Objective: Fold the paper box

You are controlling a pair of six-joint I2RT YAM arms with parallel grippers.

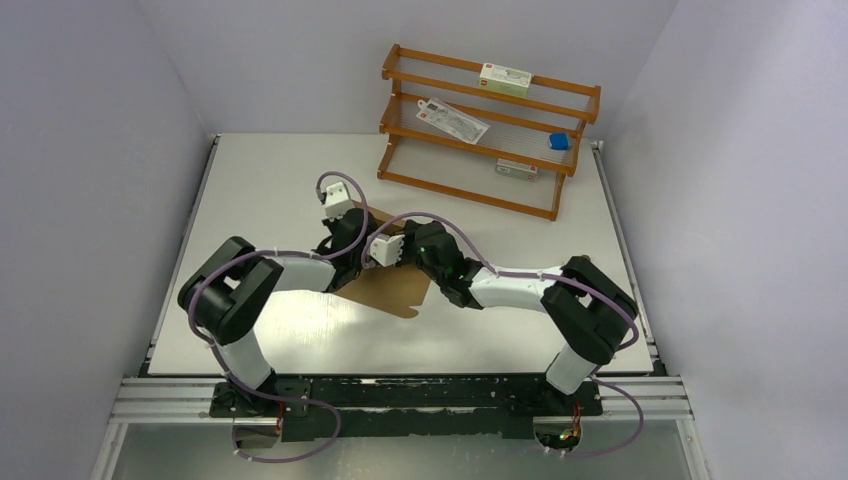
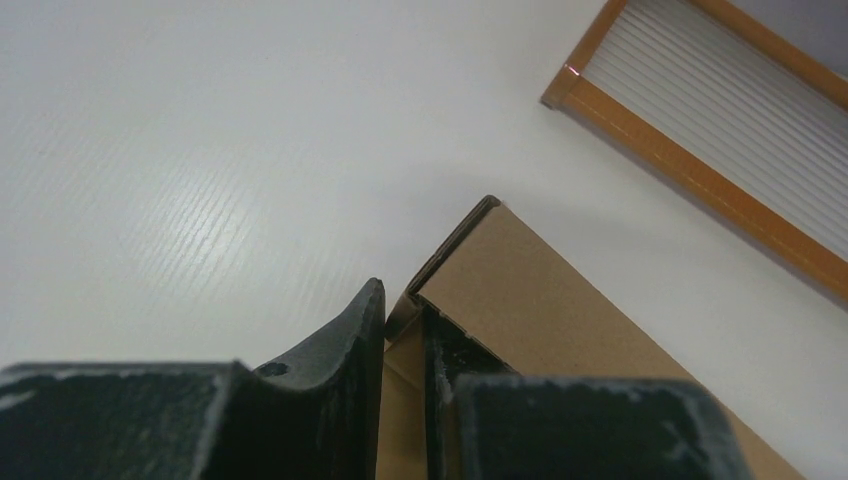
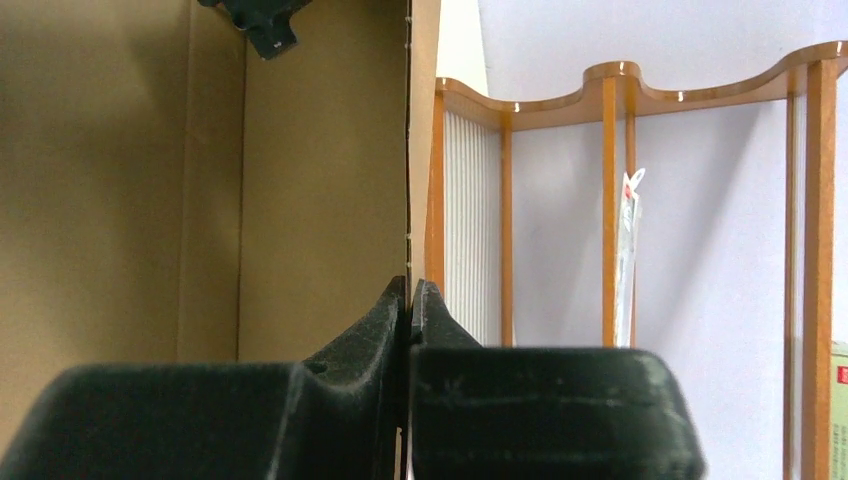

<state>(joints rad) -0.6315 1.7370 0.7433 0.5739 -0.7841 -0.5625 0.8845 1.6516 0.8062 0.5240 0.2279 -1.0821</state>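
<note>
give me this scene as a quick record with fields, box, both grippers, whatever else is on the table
paper box: brown cardboard, partly folded, mid-table between the two arms
left gripper: closed on a box wall near a corner
right gripper: pinching the edge of an upright box panel
wooden rack: far right of the table, apart from the box, small items on its shelves
table: white

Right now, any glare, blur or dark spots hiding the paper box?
Top external: sharp, soft glare on the table in front of the paper box. Left wrist: streaky sheen on table, box crisp. Right wrist: box inside dim, rack bright and clear.
</note>
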